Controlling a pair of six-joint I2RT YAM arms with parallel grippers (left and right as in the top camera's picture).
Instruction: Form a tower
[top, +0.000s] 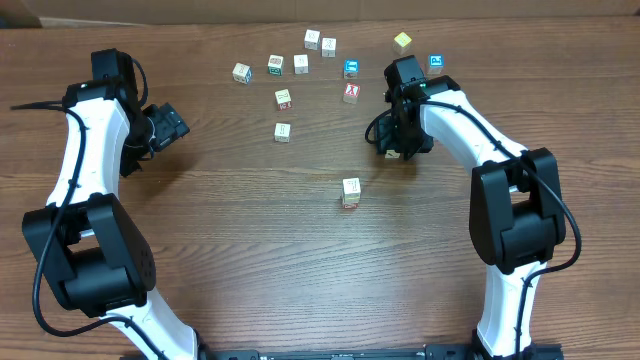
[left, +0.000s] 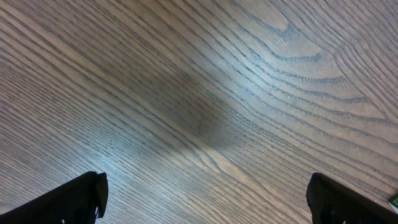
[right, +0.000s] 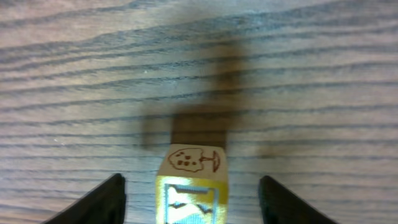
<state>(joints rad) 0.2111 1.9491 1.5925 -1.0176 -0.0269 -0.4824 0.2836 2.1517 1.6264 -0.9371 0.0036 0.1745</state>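
Table (left: 199, 93) – matt grained wood; tower (top: 351, 191) prob. wood.

Brown wood-grain table (top: 250, 250), softly lit

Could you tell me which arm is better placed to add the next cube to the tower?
Right, probably. The right gripper straddles a cube, fingers open, close to the tower; the left gripper is open over bare table, farther away.

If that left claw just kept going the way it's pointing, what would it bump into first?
The bare wooden table: the left gripper faces only wood grain, nothing between its open jaws. Distance unclear.
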